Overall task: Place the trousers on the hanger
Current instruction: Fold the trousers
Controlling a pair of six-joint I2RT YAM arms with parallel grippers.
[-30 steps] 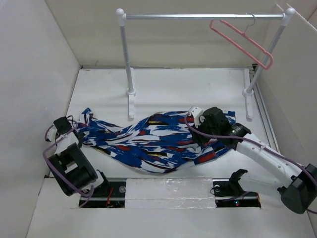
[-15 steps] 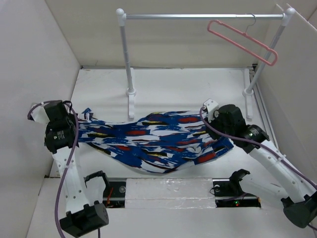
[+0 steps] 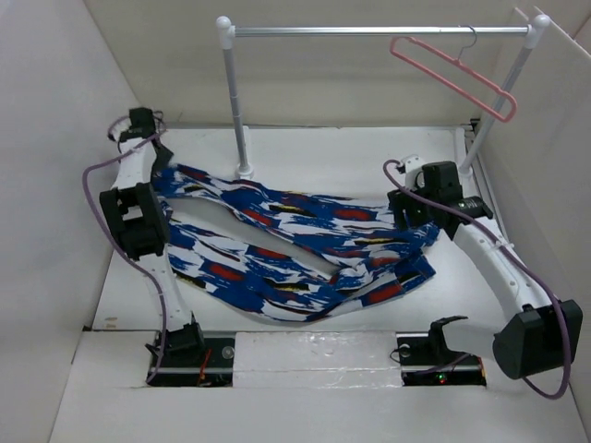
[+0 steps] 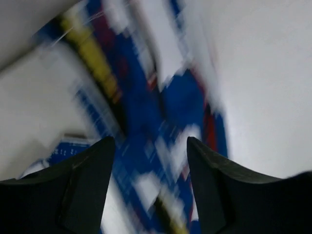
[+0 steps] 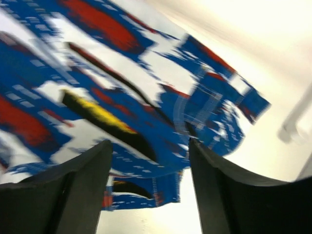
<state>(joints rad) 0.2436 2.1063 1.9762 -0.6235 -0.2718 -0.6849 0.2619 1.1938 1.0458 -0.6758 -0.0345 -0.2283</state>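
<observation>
The trousers (image 3: pixel 295 249) are spread out in front of the rail (image 3: pixel 369 30), with the hanger (image 3: pixel 452 74) hung at its right end. The jaws of the left gripper (image 4: pixel 148 141) and right gripper (image 5: pixel 151 144) are seen apart and empty. The legs should be gathered evenly before lifting.

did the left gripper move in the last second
Yes. The left gripper went from the near-left side toward the back, and is now farther back than the left post's foot.

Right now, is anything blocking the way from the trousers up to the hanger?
Nothing visible. The trousers lie on the table; the hanger hangs on the rail at the back right, with open space between.
</observation>
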